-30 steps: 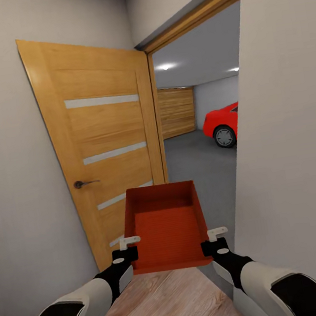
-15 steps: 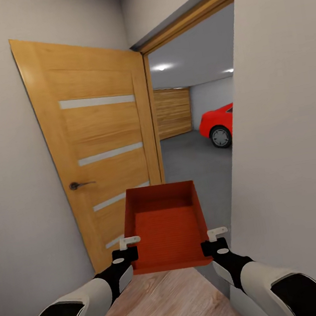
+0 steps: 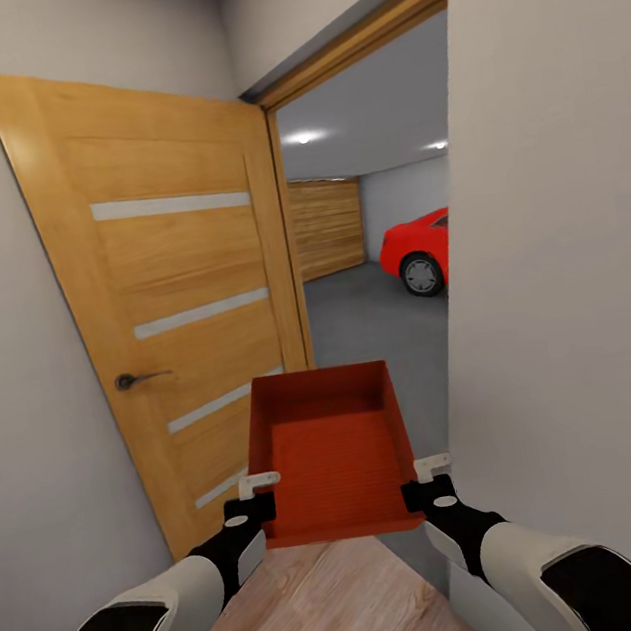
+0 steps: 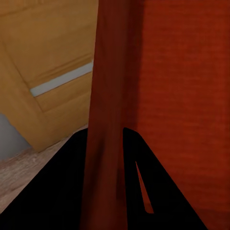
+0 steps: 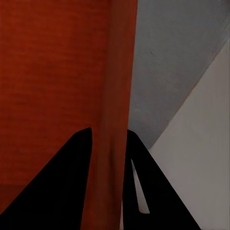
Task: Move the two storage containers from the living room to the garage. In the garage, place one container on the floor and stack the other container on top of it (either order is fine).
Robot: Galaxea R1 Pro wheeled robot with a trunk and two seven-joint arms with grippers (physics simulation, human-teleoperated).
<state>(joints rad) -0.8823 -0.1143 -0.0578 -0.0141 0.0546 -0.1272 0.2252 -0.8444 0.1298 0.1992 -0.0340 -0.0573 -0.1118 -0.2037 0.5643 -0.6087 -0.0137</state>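
While both arms reach forward from the bottom of the head view, one orange-red storage container (image 3: 331, 455) sits between them, held up off the pale wood-plank floor (image 3: 319, 608).

Left gripper (image 3: 250, 502) clamps the container's left side wall near the close corner. In the left wrist view the two dark fingers (image 4: 62, 191) straddle that thin wall (image 4: 108, 120), one outside, one inside, closed tight on it. Right gripper (image 3: 428, 478) does the same on the right wall. In the right wrist view its fingers (image 5: 52, 187) pinch the wall (image 5: 117, 96) with no visible gap.

Container is level, open side up, textured bottom visible, nothing inside.

Left of the container and slightly beyond it: honey-brown door (image 3: 173, 306) swung open, four pale horizontal strips, dark lever handle (image 3: 135, 380). Right of the container: plain light wall (image 3: 564, 218), close by, its edge forming the doorway's right side.

Straight ahead past the container's far wall: open doorway with wood frame (image 3: 356, 42) into the garage (image 3: 369, 196). Dark grey concrete floor (image 3: 372, 322) starts just beyond the container. Farther back, a shiny red car (image 3: 417, 250) partly hidden by the right wall, and a wide wooden plank door (image 3: 327, 225) on the far wall. Two ceiling lights (image 3: 302, 138) are lit.
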